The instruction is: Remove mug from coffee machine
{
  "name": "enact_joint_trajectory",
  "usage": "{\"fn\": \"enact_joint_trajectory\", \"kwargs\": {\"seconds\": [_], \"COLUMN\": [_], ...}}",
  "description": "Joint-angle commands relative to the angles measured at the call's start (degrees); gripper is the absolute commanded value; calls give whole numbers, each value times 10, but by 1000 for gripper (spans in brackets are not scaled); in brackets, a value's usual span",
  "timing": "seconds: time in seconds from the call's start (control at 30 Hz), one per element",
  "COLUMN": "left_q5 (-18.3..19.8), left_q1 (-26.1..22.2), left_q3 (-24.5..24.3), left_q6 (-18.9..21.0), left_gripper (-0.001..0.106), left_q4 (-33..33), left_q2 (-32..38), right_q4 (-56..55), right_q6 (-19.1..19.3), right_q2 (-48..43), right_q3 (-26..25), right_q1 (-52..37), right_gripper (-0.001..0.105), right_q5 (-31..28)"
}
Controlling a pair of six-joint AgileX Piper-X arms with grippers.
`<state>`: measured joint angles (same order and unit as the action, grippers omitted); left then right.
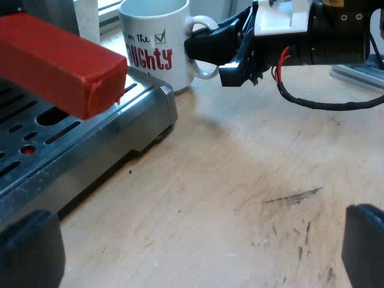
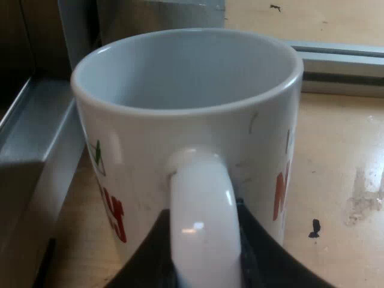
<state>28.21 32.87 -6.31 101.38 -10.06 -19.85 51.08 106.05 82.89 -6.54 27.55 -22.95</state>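
A white mug [image 1: 157, 43] with red and green lettering stands on the wooden table [image 1: 252, 180], just off the corner of the espresso machine's metal drip tray [image 1: 102, 135]. My right gripper [image 1: 207, 54] reaches in at the mug's handle [image 1: 204, 24]. Seen from the right wrist, the mug [image 2: 186, 114] is empty, and the right gripper [image 2: 201, 261] is shut with a black finger pressed on each side of the white handle [image 2: 201, 216]. My left gripper [image 1: 198, 252] hangs open over bare wood, nothing between its fingers. The holder's red handle end [image 1: 60, 63] juts out above the drip tray.
The machine's metal side [image 2: 36, 150] runs close beside the mug. A metal rail [image 2: 342, 57] lies on the table beyond the mug. A scuffed, scratched patch of wood [image 1: 294, 198] lies between the left fingers and the right arm.
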Motion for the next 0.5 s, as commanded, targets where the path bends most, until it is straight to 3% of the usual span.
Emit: {"fn": "enact_joint_trajectory", "kwargs": {"seconds": [0.03,0.23,0.47,0.5], "left_q5": [-5,-5,-5,-5], "left_q1": [3,3,3,3], "left_q3": [-2,-2,-2,-2], "left_q6": [3,3,3,3], "left_gripper": [95,95,95,95], "left_q4": [9,9,7,7], "left_q2": [1,1,1,1], "right_q4": [10,9,8,4], "right_q6": [4,3,-1,-4], "right_q2": [-2,-2,-2,-4], "right_q3": [-4,-4,-4,-4], "right_q1": [-3,-3,-3,-3], "right_gripper": [0,1,43,45], "right_q5": [-2,-3,-3,-3]}}
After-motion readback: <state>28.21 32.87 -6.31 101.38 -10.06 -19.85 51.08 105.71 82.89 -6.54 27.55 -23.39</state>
